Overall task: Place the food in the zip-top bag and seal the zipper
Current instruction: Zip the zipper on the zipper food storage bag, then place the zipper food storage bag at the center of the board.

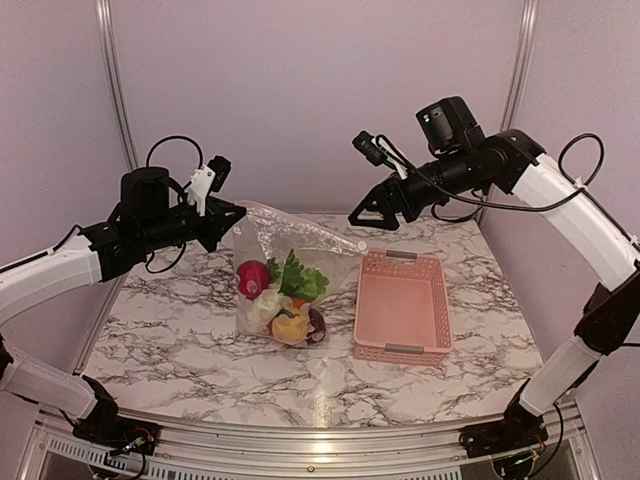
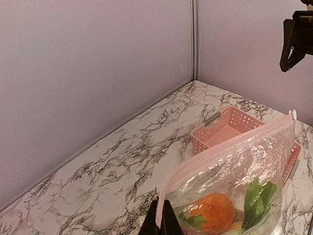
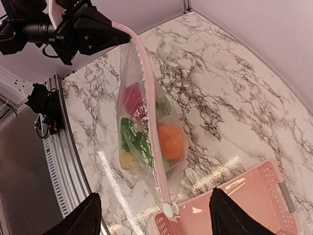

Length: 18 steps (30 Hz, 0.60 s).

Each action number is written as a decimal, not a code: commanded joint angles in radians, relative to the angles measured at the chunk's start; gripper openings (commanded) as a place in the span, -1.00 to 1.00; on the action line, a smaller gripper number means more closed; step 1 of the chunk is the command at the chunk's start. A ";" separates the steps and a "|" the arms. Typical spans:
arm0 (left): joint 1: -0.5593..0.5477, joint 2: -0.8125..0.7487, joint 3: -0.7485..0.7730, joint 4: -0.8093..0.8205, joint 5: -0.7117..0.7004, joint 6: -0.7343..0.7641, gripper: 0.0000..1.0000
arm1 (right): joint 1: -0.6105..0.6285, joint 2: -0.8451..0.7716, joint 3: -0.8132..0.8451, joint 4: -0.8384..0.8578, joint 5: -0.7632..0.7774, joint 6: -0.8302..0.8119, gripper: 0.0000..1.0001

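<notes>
The clear zip-top bag (image 1: 285, 270) hangs over the table's middle, full of toy food (image 1: 283, 293): a red ball, green leaves, a cream piece, a yellow piece, a dark one. My left gripper (image 1: 232, 214) is shut on the bag's left top corner (image 2: 163, 209). The pink zipper strip (image 3: 149, 107) runs from that corner to a white slider (image 3: 170, 209) at the right end. My right gripper (image 1: 372, 217) is open and empty, just above the slider end; its fingertips (image 3: 85, 215) flank the slider without touching. An orange ball (image 2: 214, 211) shows through the plastic.
An empty pink slotted basket (image 1: 402, 305) stands right of the bag on the marble table (image 1: 180, 330). Pale walls enclose the back and sides. The table's metal front rail (image 3: 68, 161) lies left of the bag in the right wrist view.
</notes>
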 commanded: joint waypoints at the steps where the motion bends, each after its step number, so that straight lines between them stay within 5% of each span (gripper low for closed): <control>1: 0.006 0.037 0.057 0.071 -0.062 0.021 -0.95 | -0.097 0.003 0.086 0.050 0.018 0.042 0.51; 4: 0.006 0.031 0.031 0.072 -0.125 0.013 -0.41 | -0.118 -0.007 0.068 0.068 0.111 0.051 0.94; 7: 0.006 -0.010 0.002 0.073 -0.209 -0.013 0.02 | -0.120 -0.028 0.030 0.097 0.283 0.085 0.97; 12: 0.006 -0.102 -0.002 0.045 -0.282 -0.032 0.41 | -0.123 -0.061 -0.019 0.163 0.586 0.197 0.97; 14: 0.006 -0.134 0.002 0.026 -0.292 -0.042 0.91 | -0.123 -0.059 -0.023 0.190 0.631 0.239 0.97; 18: 0.006 -0.187 0.021 -0.031 -0.311 -0.076 0.98 | -0.123 -0.050 -0.019 0.225 0.683 0.308 0.97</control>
